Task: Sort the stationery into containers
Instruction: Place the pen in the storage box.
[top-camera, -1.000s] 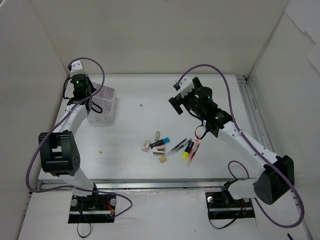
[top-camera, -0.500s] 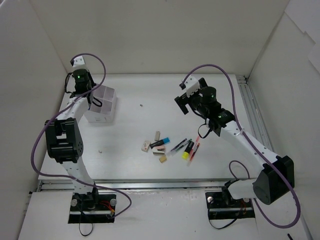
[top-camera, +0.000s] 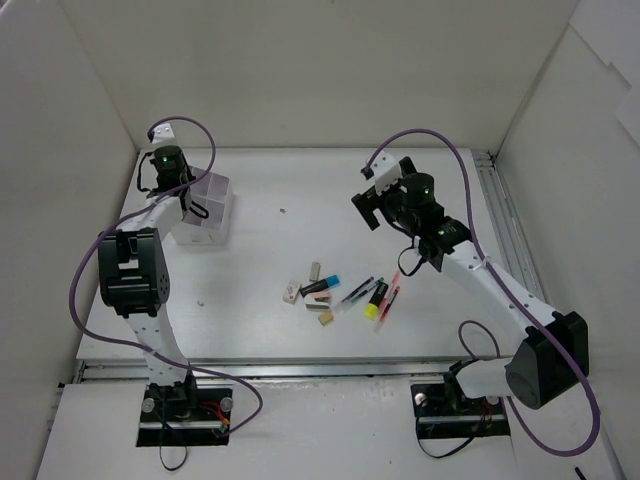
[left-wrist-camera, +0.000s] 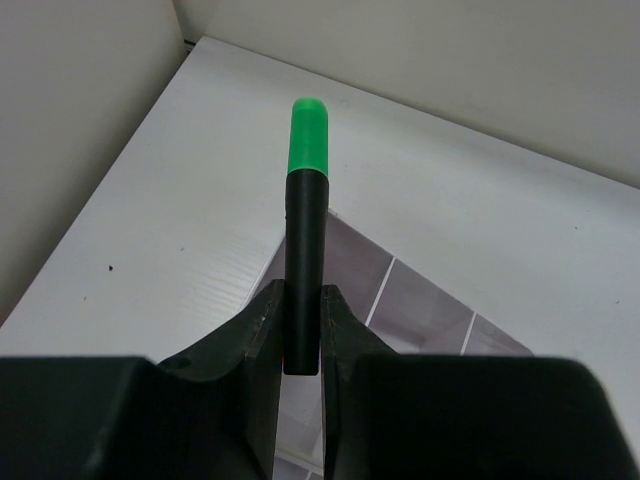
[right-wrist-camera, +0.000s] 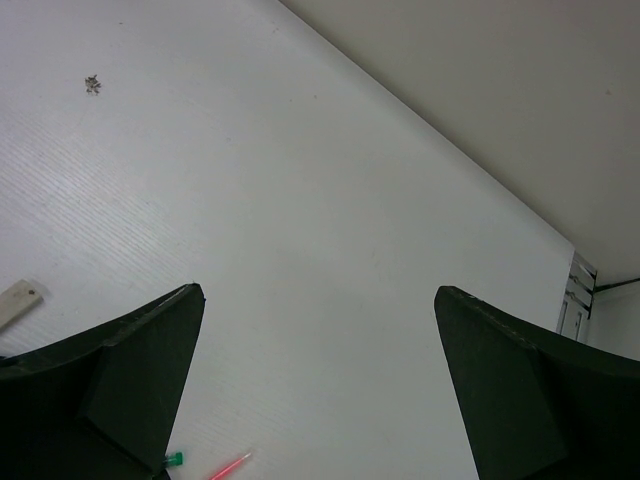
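Observation:
My left gripper (top-camera: 190, 205) is shut on a highlighter (left-wrist-camera: 305, 240) with a black body and a green cap (left-wrist-camera: 309, 135). It hangs right over the white grid box (top-camera: 212, 232), whose thin partitions (left-wrist-camera: 383, 290) show beneath the fingers. The rest of the stationery lies in a loose cluster at the table's middle: a yellow highlighter (top-camera: 372, 309), a blue-capped tube (top-camera: 325, 285), a red pen (top-camera: 391, 297) and small erasers (top-camera: 291, 292). My right gripper (top-camera: 364, 207) stands wide open above bare table behind that cluster, its fingers (right-wrist-camera: 150, 345) far apart with nothing between them.
White walls close in the table on the left, back and right. A dark speck (top-camera: 282, 211) lies on the table near the back. In the right wrist view a beige eraser (right-wrist-camera: 20, 300) and a red pen tip (right-wrist-camera: 230, 466) peek in at the lower left.
The left arm's elbow has swung up and inward, carrying the green highlighter a little further over the box. The right arm shifted slightly right, then held still, jaws open throughout.

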